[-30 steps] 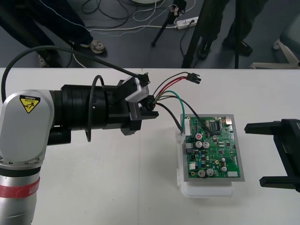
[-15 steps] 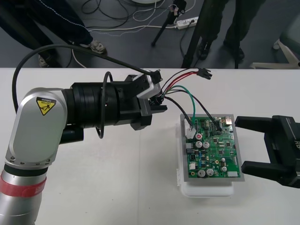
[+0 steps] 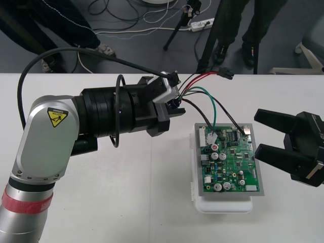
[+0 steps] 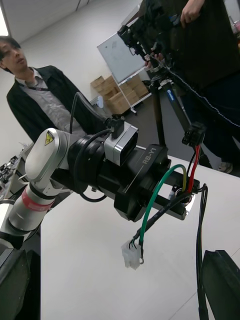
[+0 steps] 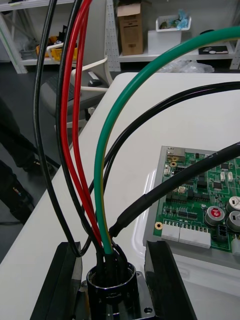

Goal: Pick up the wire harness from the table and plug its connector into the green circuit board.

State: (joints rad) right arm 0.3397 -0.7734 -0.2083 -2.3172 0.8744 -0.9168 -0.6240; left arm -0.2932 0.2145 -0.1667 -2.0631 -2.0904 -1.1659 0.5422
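Count: one harness (image 5: 101,175), one board (image 3: 230,159).

harness wires (image 5: 101,190): red, black, green.
plug (image 3: 226,75): black.
circuit board (image 3: 230,162): green.
base (image 3: 223,205): white.
table (image 3: 126,202): plain, pale.

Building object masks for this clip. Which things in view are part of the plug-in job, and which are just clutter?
Job:
- wire harness, its round socket clamped in the left gripper, black plug not in the board
- green circuit board on white base
- right gripper, open beside the board

Clutter, on the floor beyond the table:
- floor cables
- white power strip
- tripod legs
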